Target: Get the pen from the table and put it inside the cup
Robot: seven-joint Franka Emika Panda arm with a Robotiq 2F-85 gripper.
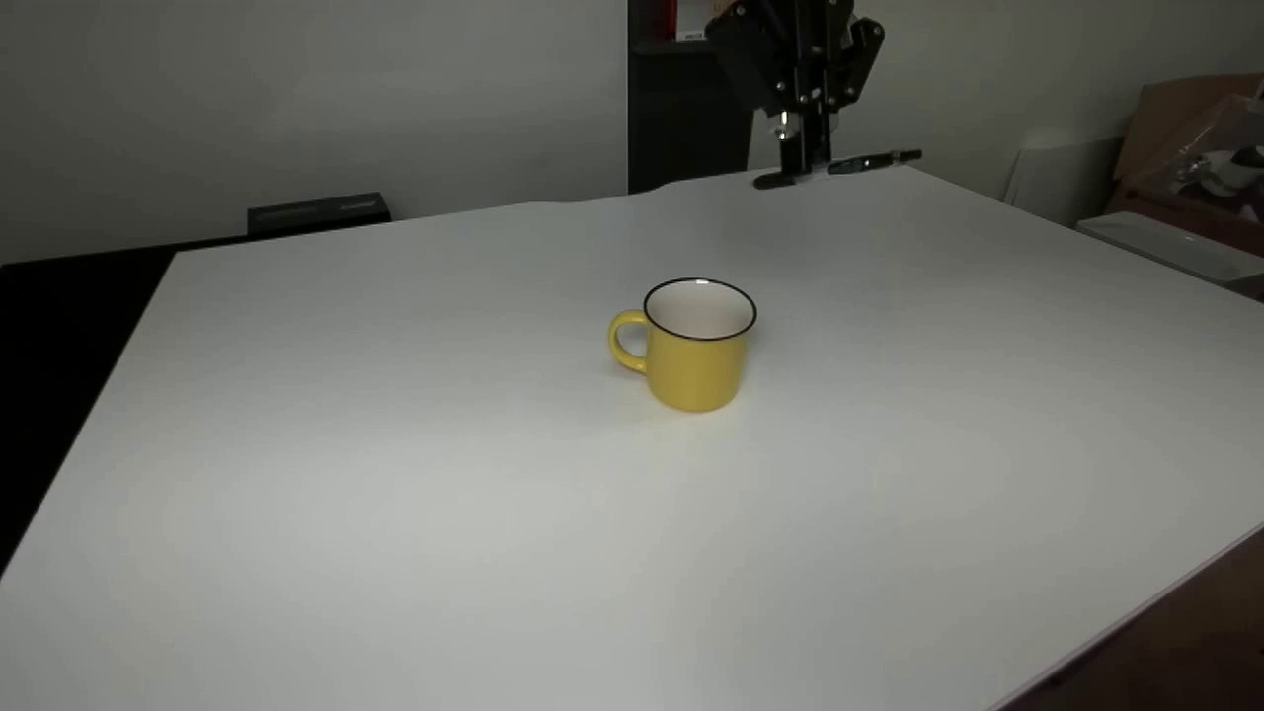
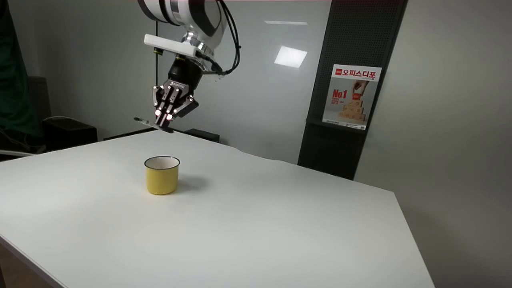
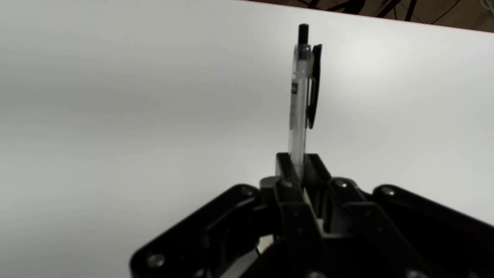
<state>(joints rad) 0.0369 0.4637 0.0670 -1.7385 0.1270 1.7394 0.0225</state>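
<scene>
A yellow mug, the cup, stands upright on the white table (image 1: 444, 513). The cup (image 1: 696, 370) has a dark rim, a white inside and a handle on its left in an exterior view. The cup (image 2: 162, 181) also shows in an exterior view with its handle hidden. My gripper (image 1: 808, 170) is beyond the cup near the table's far edge, apart from it and raised. In the wrist view the gripper (image 3: 297, 159) is shut on the pen (image 3: 298, 100), which has a clear barrel, black button and black clip. The pen (image 2: 146, 122) lies crosswise in the fingertips, nearly level, slightly tilted.
A black box (image 1: 318, 213) sits behind the table's far edge. A dark panel (image 2: 332, 140) with a poster (image 2: 352, 97) stands against the wall. A cardboard box (image 1: 1200, 148) and a white tray-like piece (image 1: 1175, 245) are beside the table.
</scene>
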